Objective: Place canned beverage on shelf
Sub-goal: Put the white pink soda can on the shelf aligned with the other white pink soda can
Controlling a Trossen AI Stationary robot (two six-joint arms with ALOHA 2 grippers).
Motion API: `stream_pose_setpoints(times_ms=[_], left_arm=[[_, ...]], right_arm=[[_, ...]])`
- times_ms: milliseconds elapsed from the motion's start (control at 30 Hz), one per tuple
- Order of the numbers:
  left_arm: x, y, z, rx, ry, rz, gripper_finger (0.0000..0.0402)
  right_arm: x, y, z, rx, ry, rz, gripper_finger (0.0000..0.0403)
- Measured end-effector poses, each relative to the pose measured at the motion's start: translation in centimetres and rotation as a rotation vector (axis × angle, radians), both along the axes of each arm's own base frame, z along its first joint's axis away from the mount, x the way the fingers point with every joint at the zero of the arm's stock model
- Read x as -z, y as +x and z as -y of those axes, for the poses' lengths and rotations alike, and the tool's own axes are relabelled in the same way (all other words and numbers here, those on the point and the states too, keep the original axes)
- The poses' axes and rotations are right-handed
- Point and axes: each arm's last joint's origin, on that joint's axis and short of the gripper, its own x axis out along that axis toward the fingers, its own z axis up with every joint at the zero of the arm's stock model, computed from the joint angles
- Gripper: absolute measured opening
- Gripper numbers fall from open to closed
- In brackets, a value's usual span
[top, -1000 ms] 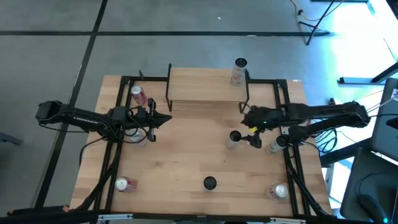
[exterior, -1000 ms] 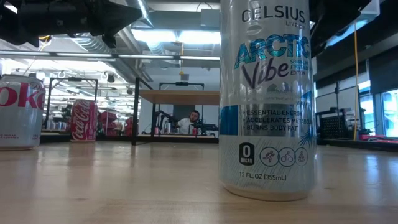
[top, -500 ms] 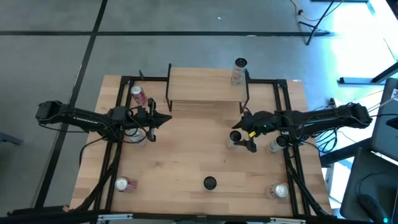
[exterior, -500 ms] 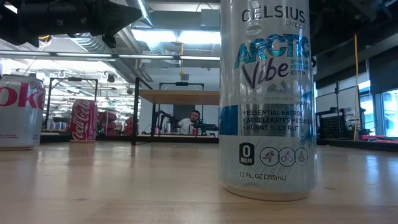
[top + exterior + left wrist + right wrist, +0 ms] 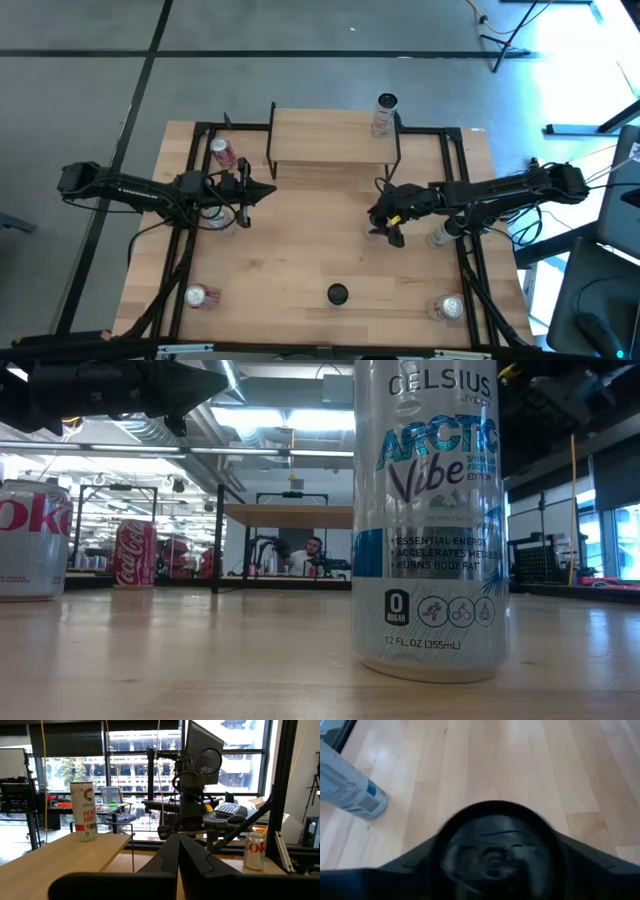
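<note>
A silver can [image 5: 377, 221] with a dark top [image 5: 495, 852] stands upright on the tabletop, right of centre. My right gripper [image 5: 384, 222] is closing on it. The shelf [image 5: 335, 135], a raised plank on thin black legs, stands at the far middle. On its right end stands a white can [image 5: 385, 113], which also shows in the left wrist view [image 5: 83, 811]. My left gripper [image 5: 270, 190] waits shut above the table's left half, pointing level toward the right arm, its fingers [image 5: 178, 845] together. My right gripper has the can's upper wall [image 5: 444, 842], just under the top rim, between its two fingers, one on each side. The fingers slant down at it from the table's right. The can stands upright with its base on the table.
A tall white-and-blue can [image 5: 430, 520] stands near the front middle [image 5: 336, 293]. A red can [image 5: 222, 153] stands left of the shelf. More cans [image 5: 222, 220] [image 5: 443, 233] are under the left arm, beside the right arm and at both near corners [image 5: 197, 296] [image 5: 448, 307].
My right gripper has sunk and moved a little toward the table's left onto the silver can, tipping further downward. Its fingers have closed in on the can. The can has stayed in place.
</note>
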Motion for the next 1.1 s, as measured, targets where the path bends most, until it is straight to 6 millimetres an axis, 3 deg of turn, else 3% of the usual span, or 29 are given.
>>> stream_pose_setpoints(times_ms=[67,233,433,633,867,1100], left_arm=[[0.0,0.0,0.0,0.000,0.000,0.000,0.0000],[0.0,0.0,0.0,0.000,0.000,0.000,0.0000],[0.0,0.0,0.0,0.000,0.000,0.000,0.0000],[0.0,0.0,0.0,0.000,0.000,0.000,0.0000],[0.0,0.0,0.0,0.000,-0.001,0.000,0.0000],[0.0,0.0,0.0,0.000,-0.001,0.000,0.0000]], right_arm=[[-0.1,0.0,0.0,0.006,-0.005,0.004,0.0227],[-1.5,0.1,0.1,0.026,-0.031,-0.032,0.0223],[-5.6,0.6,0.3,0.056,-0.110,-0.030,0.0223],[-11.3,0.7,1.1,0.114,-0.226,0.038,0.0223],[-16.3,-0.2,5.1,0.254,-0.294,0.101,0.0223],[-16.6,-1.5,10.5,0.400,-0.255,0.098,0.0223]])
